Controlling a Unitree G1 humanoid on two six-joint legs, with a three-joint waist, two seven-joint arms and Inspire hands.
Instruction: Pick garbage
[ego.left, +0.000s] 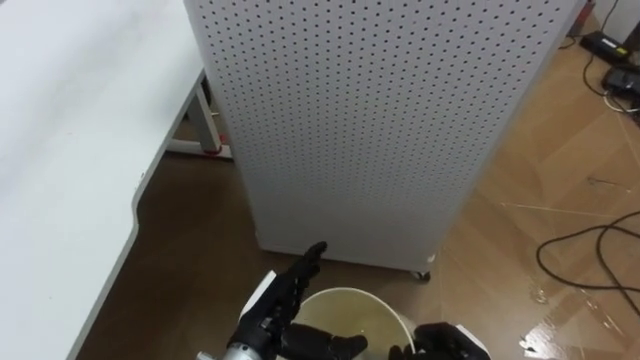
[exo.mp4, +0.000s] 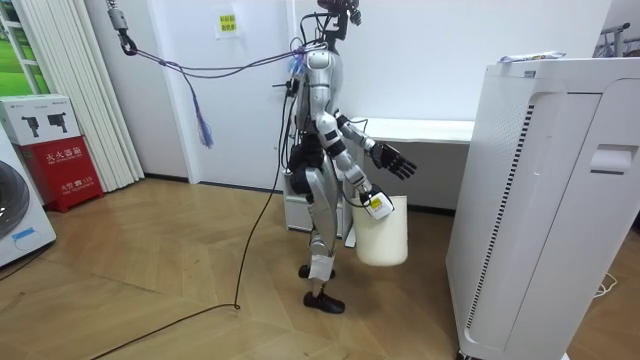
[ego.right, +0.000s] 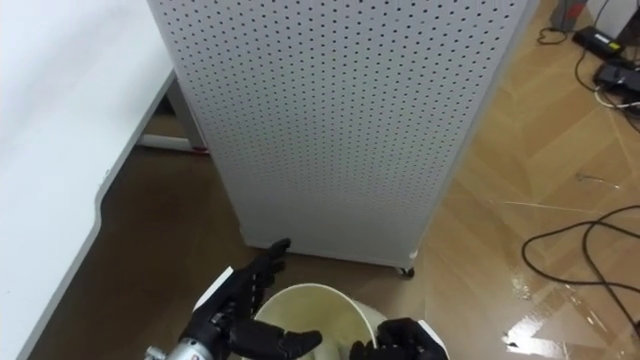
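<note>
Bucket carried at waist, right hand clamped on its rim.
Left hand spread above it, free to grab; likely garbage sits atop white cabinet.

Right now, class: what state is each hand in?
Left hand: open, fingers straight by the bucket.
Right hand: shut on the bucket's rim.

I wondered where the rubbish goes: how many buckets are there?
1: a white bucket held by the robot's right hand, beside the white cabinet. Others may be hidden behind it.
</note>
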